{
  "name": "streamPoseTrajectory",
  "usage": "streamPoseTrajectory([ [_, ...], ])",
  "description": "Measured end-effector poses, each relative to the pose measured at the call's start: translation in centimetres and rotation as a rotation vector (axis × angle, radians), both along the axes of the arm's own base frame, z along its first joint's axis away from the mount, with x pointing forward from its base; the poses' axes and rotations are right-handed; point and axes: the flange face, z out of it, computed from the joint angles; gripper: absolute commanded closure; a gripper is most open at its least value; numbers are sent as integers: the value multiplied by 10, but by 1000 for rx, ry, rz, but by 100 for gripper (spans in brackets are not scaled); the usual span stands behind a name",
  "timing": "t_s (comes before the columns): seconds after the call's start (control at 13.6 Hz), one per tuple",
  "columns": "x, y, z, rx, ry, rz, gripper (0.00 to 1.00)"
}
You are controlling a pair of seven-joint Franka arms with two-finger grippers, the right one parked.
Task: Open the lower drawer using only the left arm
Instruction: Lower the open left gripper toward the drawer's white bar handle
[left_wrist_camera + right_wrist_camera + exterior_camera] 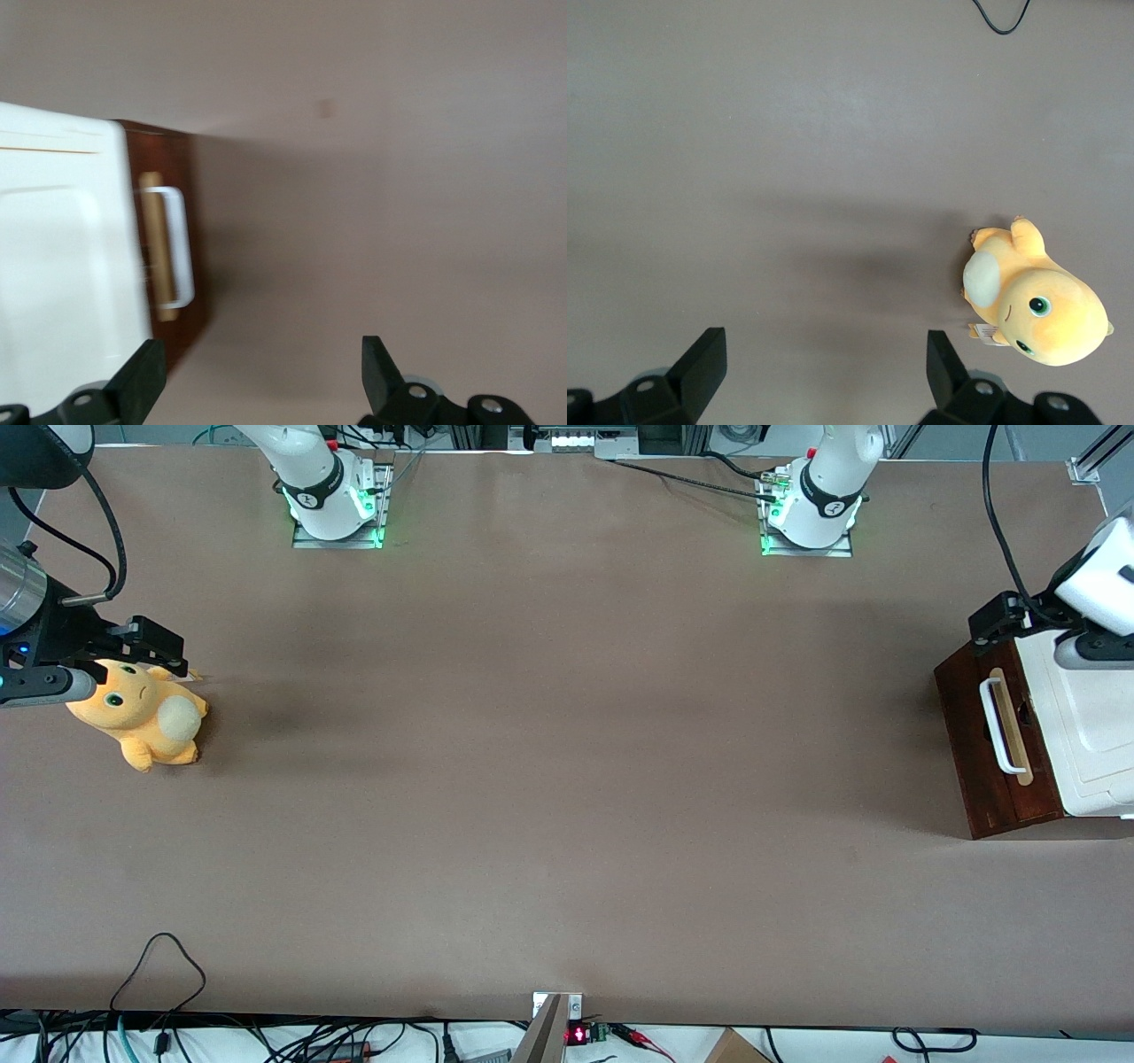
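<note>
The lower drawer (pixel 983 762) is a dark reddish-brown front on the cabinet at the working arm's end of the table. It carries a white bar handle (pixel 997 726) on a pale wood strip. Above it is the white cabinet top (pixel 1090 717). My left arm's black gripper (pixel 997 627) hovers above the cabinet corner that is farther from the front camera. It is clear of the handle. In the left wrist view the gripper (pixel 261 372) is open with only bare table between its fingers (pixel 146 376). The drawer front (pixel 199 292), its handle (pixel 182 248) and the cabinet top (pixel 62 266) lie beside it.
An orange plush toy (pixel 142 717) lies toward the parked arm's end of the table, also seen in the right wrist view (pixel 1036 301). A black cable loop (pixel 159 965) rests near the table's front edge. Two arm bases (pixel 337 505) stand along the edge farthest from the front camera.
</note>
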Motion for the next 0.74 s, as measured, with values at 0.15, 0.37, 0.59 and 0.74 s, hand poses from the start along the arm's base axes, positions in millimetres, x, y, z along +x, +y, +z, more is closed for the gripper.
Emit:
streamPoseTrajectory([
  [0.15, 1, -33, -39, 254, 27, -25, 0],
  [0.37, 8, -37, -96, 484, 59, -44, 1],
  [0.59, 9, -27, -160, 659, 64, -14, 3],
  [0.74, -3, -36, -201, 760, 40, 6, 3],
])
